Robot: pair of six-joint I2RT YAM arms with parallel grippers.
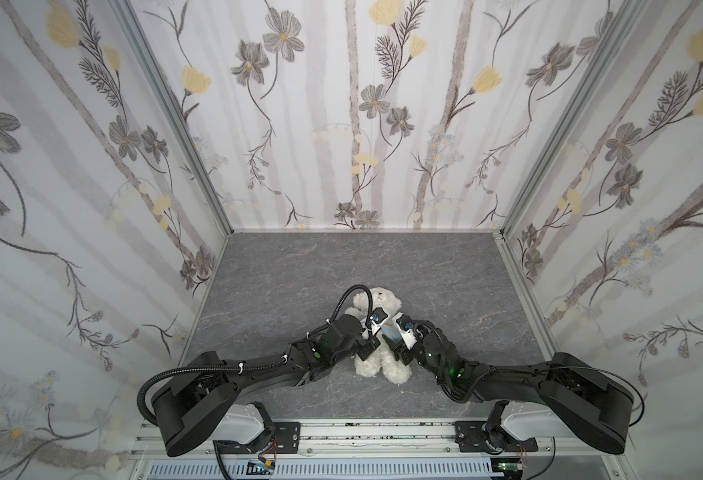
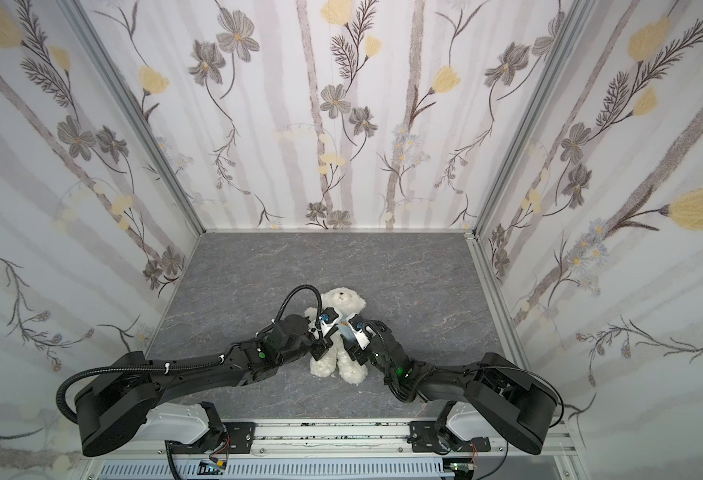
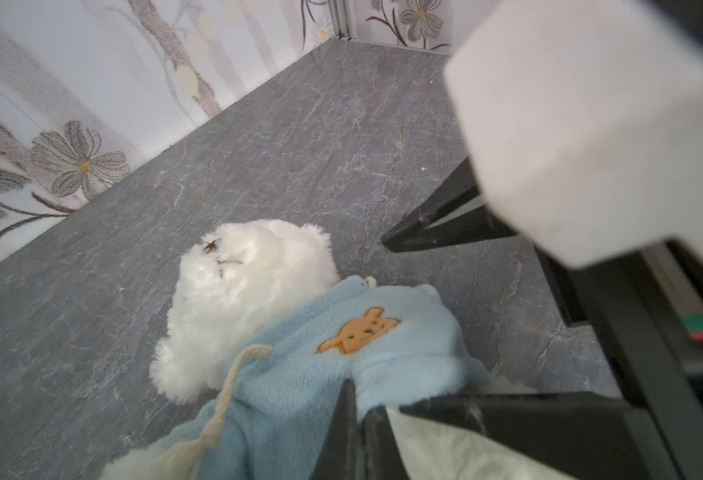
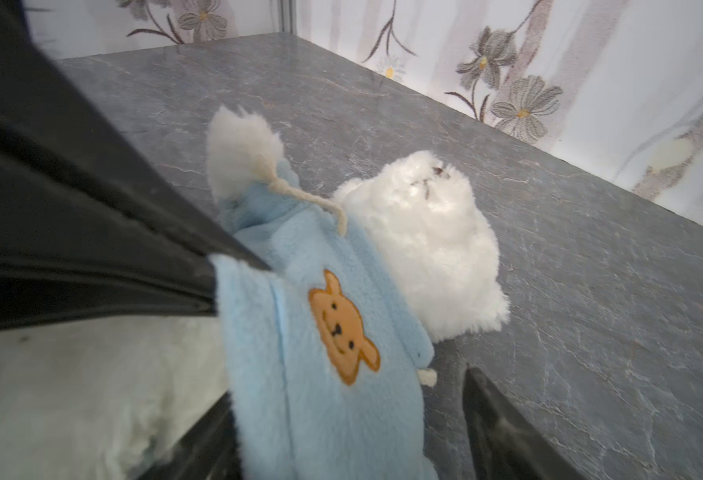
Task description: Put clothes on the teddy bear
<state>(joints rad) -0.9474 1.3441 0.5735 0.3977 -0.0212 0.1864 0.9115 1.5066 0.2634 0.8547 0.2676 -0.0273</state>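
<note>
The left gripper is clenched on a thin fold at the hem of the light-blue hoodie. The right gripper is released, and its jaws stand wide on both sides of the same garment without pressing it, as far as the right wrist view shows. The hoodie lies on the chest of the teddy bear, which rests on its back on the grey table, near the front middle, with the head toward the far wall and the legs toward the arm bases. The head is bare, and I cannot tell how much of the body is really inside. The danger I see is that the pinch takes only a little fleece, so a pull may slip off, or it may drag the light bear over the smooth marbled top instead of moving the cloth. The right jaws may also close on fur together with fabric, and the cream drawstring could catch a finger. The two grippers are very near, so they may bump. The bear is long-haired, round and soft, and the hoodie is short fleece with an orange bear-face patch.
</note>
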